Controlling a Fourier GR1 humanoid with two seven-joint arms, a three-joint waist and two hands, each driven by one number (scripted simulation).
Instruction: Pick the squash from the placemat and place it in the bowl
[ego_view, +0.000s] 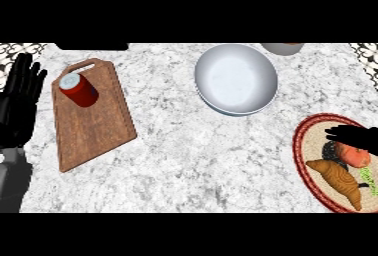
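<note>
The squash (358, 156), orange-red and rounded, lies on the round woven placemat (310, 131) with a dark red rim at the right edge. My right hand (353, 134) comes in from the right edge just over the squash's far side. Its fingers reach straight to the left, and it is open; a dark vegetable sits at the squash's left. The white bowl (236, 80) stands empty at the back, left of the placemat. At the left edge my left hand (21, 100) rests open with its fingers up.
A brown croissant-like piece (337, 181) and something green (367, 176) also lie on the placemat. A wooden cutting board (94, 125) at the left carries a red can (79, 90). A grey cup (283, 48) stands behind the bowl.
</note>
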